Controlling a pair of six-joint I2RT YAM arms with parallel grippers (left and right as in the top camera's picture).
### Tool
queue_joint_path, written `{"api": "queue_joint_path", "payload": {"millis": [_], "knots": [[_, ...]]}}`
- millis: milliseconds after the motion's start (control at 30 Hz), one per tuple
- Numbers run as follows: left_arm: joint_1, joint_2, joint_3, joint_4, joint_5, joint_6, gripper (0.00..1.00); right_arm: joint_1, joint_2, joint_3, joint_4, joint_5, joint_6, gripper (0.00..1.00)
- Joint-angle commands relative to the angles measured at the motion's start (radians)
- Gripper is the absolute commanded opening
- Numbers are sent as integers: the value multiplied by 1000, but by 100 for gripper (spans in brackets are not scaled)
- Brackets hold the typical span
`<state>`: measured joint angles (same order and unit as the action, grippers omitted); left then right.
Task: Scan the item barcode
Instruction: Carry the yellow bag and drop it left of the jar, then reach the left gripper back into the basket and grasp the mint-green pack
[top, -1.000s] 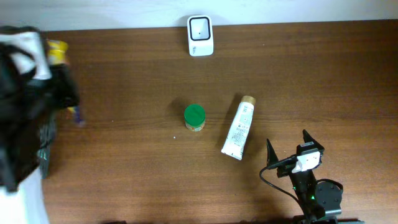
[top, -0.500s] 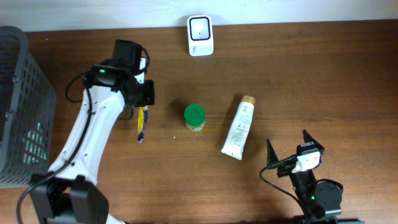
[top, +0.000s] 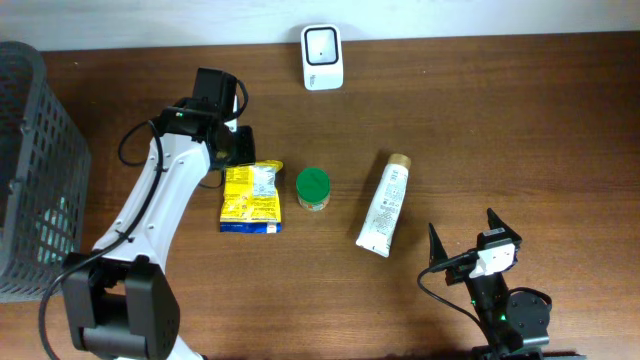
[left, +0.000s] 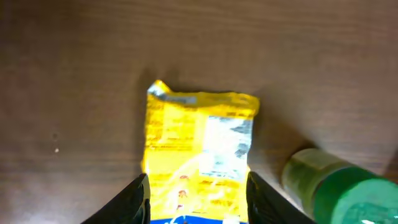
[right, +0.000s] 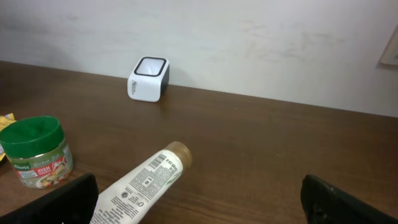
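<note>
Table (top: 500, 120): yellow packet (top: 252, 195) beneath left gripper (left: 198, 180)

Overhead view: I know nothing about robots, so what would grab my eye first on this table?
The bright yellow snack packet lies flat on the dark table, left of centre, with the left gripper open at its top edge. Right of it are an upright green-lidded jar and a white tube lying down; a small white scanner sits at the table's far edge.
</note>
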<state>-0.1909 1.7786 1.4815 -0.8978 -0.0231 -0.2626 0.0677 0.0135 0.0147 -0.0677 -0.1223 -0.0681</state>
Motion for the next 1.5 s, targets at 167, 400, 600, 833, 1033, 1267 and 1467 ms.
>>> {"api": "queue_joint_path", "payload": {"millis": [167, 400, 600, 833, 1033, 1267, 1467], "knots": [[34, -69, 142, -29, 35, 33, 52, -5, -10, -9, 0, -5, -3, 98], [227, -186, 358, -61, 23, 33, 75, -5, -10, -9, 0, -5, -3, 98], [515, -198, 385, -62, 1, 28, 87, -5, -10, -9, 0, -5, -3, 98], [840, -148, 384, -105, 65, -4, 91, -5, -10, -9, 0, -5, -3, 98], [968, -14, 381, -216, 61, 29, 85, -5, -10, -9, 0, -5, -3, 98], [1057, 109, 326, -225, 63, 117, 85, -5, -10, -9, 0, -5, -3, 98], [1060, 184, 242, -151, 133, 198, 85, -5, -10, -9, 0, -5, -3, 98]]}}
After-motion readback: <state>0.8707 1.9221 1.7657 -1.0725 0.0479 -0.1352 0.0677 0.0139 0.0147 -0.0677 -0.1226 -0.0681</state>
